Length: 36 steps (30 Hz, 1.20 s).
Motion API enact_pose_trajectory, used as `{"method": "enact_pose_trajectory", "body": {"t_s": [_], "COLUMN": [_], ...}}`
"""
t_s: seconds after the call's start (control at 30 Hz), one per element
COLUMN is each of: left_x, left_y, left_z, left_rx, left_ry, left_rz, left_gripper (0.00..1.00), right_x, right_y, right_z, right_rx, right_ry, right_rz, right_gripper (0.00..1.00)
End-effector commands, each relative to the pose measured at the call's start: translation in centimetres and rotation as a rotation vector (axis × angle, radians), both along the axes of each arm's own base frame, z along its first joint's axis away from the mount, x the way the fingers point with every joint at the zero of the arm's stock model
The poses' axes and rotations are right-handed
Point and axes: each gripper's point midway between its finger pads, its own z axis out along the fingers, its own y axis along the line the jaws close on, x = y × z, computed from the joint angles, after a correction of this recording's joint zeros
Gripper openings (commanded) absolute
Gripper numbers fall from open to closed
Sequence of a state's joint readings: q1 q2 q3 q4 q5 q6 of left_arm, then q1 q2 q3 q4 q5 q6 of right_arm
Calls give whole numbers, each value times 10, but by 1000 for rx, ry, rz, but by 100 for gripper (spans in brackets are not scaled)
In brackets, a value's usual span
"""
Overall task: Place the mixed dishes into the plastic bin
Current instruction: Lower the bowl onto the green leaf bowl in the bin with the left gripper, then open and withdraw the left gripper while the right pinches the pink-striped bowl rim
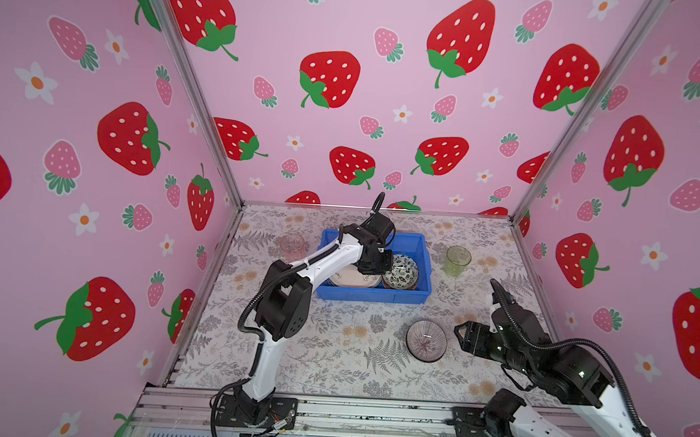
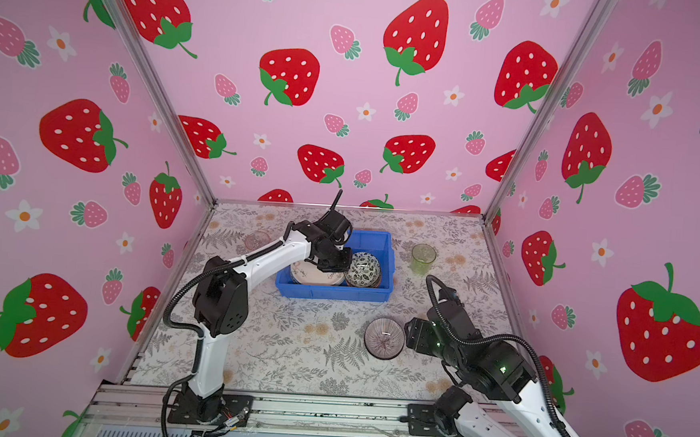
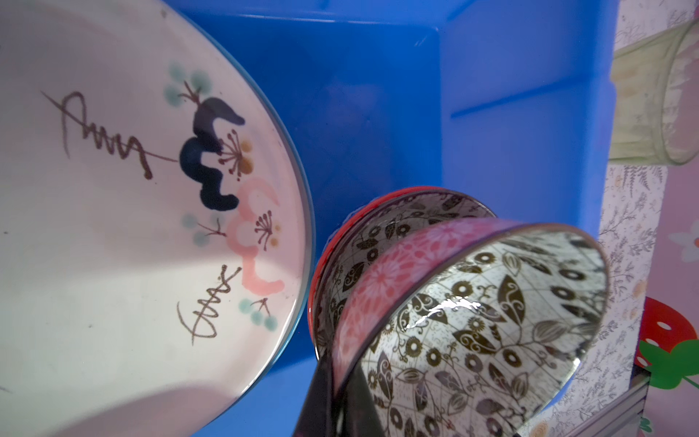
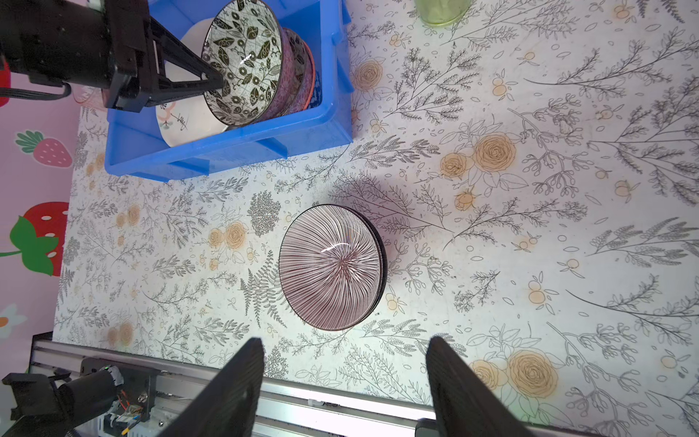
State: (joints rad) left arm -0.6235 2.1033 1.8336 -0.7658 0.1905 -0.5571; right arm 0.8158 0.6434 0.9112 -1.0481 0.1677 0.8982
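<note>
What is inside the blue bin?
The bin holds a floral plate and an upper bowl nested in a lower bowl. The left gripper grips the upper bowl's rim. Anything beneath them is covered.

My surface point(image 1: 322, 367): pale floral print with ferns and orange roses. Pink strawberry walls point(image 1: 388, 105) on three sides. Metal posts point(image 1: 198, 93) at back corners. Metal rail point(image 1: 369, 414) along the near edge.

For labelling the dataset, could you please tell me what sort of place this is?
Probably a staged robot test booth, not a real kitchen: strawberry-print wall panels in an aluminium frame, two arms bolted to a rail, and a floral table cover bearing a blue bin of dishes.
</note>
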Motion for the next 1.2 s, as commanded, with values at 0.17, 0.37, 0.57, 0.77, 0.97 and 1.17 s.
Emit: {"method": "enact_pose_trajectory", "body": {"t_s": [0.17,0.37,0.57,0.77,0.97,1.17], "left_x": [0,-2,-2,-3,-12,-32], "left_y": [-19,-23,-27,-27,-16,15], "left_z": [5,5,22,53,94,130], "left_rx": [-58,-70,-100,-126,-130,-71], "left_ry": [17,22,2,-42,-126,-226], "left_rz": [-35,-42,-58,-78,-115,-153], "left_gripper": [15,24,50,81,94,97], "right_x": [-2,-3,-3,-2,2,7], "right_y": [-2,-2,0,6,11,18], "right_z": [-7,-9,-15,-35,-59,-84], "right_rx": [4,7,2,-29,-81,-129], "right_ry": [19,23,36,83,128,167], "right_rz": [-21,-23,-18,-2,3,24], "right_gripper": [72,72,72,72,72,70]}}
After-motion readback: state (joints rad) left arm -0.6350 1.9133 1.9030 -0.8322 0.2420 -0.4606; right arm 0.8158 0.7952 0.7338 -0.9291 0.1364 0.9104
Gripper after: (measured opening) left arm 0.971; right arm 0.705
